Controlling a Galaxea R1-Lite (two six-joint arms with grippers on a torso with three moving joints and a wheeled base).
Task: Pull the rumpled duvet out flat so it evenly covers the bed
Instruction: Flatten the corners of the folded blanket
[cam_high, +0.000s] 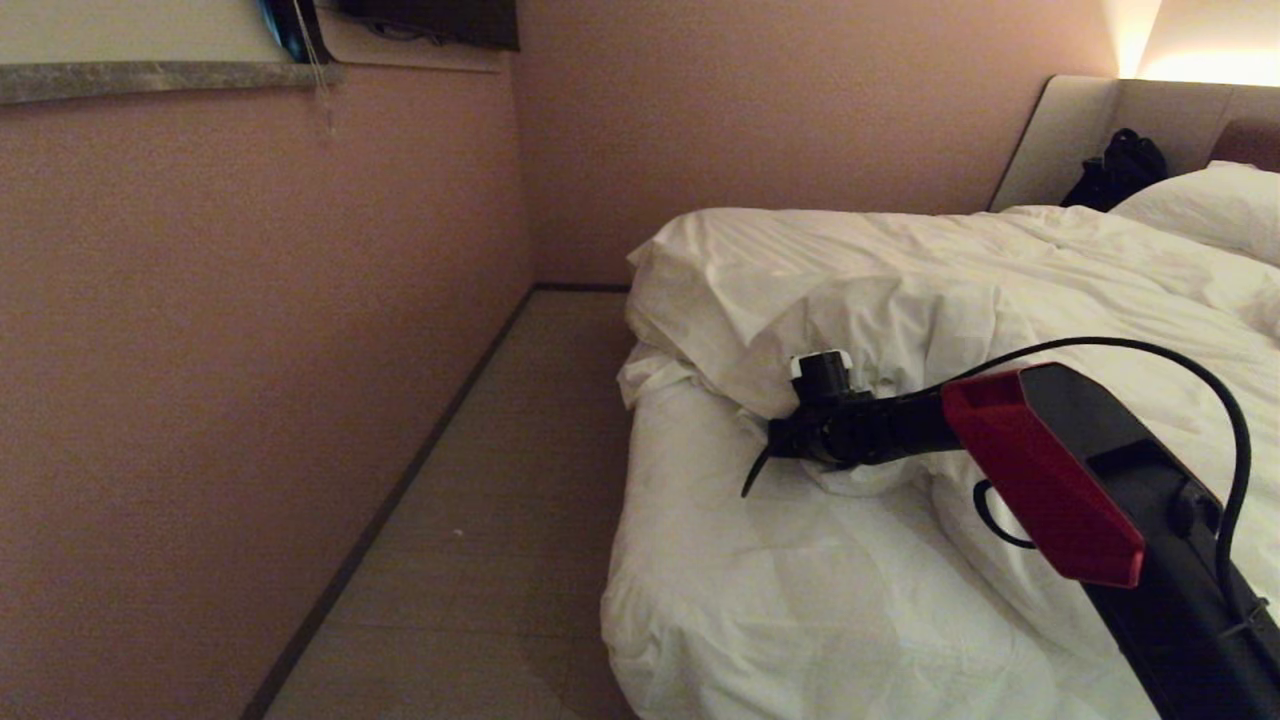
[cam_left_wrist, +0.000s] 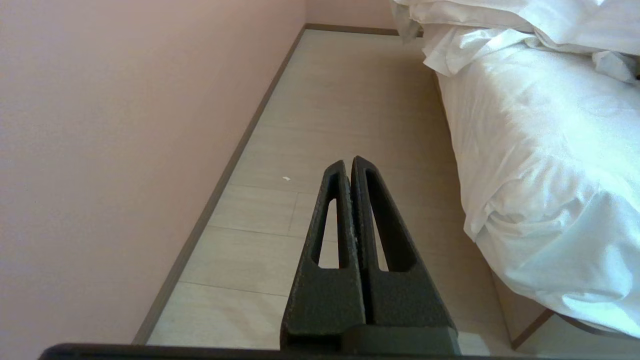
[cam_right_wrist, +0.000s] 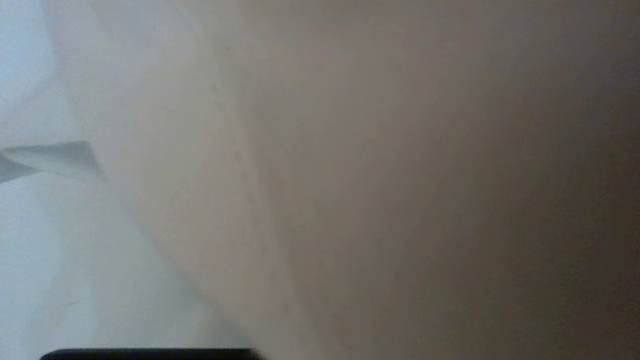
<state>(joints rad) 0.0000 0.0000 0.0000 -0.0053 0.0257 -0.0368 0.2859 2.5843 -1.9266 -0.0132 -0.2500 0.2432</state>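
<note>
Right claw (cam_high: 790, 440) outstretched slanting down, clamped into bunched duvet (cam_high: 900, 290) on bed (cam_high: 760, 600).

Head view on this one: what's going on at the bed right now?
The robot is making the bed. Its right gripper reaches into the bunched edge of the white duvet near the bed's left side and appears shut on a fold of it. The duvet is heaped toward the far side, leaving the sheeted mattress bare in front. The left gripper hangs shut over the floor beside the bed, holding nothing.
</note>
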